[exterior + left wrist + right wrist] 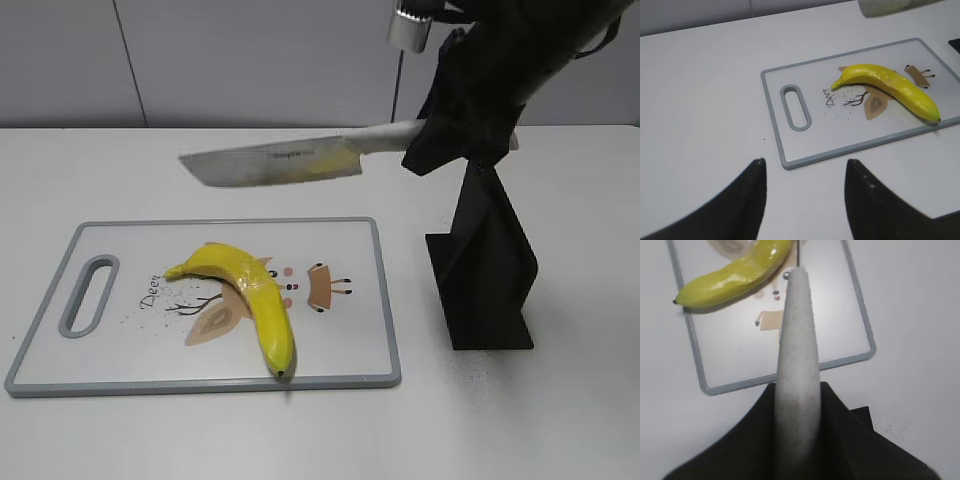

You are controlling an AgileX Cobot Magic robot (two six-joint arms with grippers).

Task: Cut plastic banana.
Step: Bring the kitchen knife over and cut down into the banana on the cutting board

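Note:
The plastic banana point(250, 295) is glossy yellow and curved, and lies on the white cutting board point(120, 350), dark tip toward the front edge. It also shows in the left wrist view point(892, 86) and the right wrist view point(730, 277). My right gripper point(455, 135) is shut on the pale handle of a knife point(275, 163), held level in the air above the board's far edge, blade pointing left. In the right wrist view the knife handle point(797, 365) runs between the fingers point(797, 405). My left gripper point(805, 167) is open and empty over the table, short of the board's handle end.
A black knife stand point(485, 270) stands on the table right of the board. The board has a grey rim and a handle slot point(90, 295) at its left end. The table point(540, 420) is white, with a grey wall behind.

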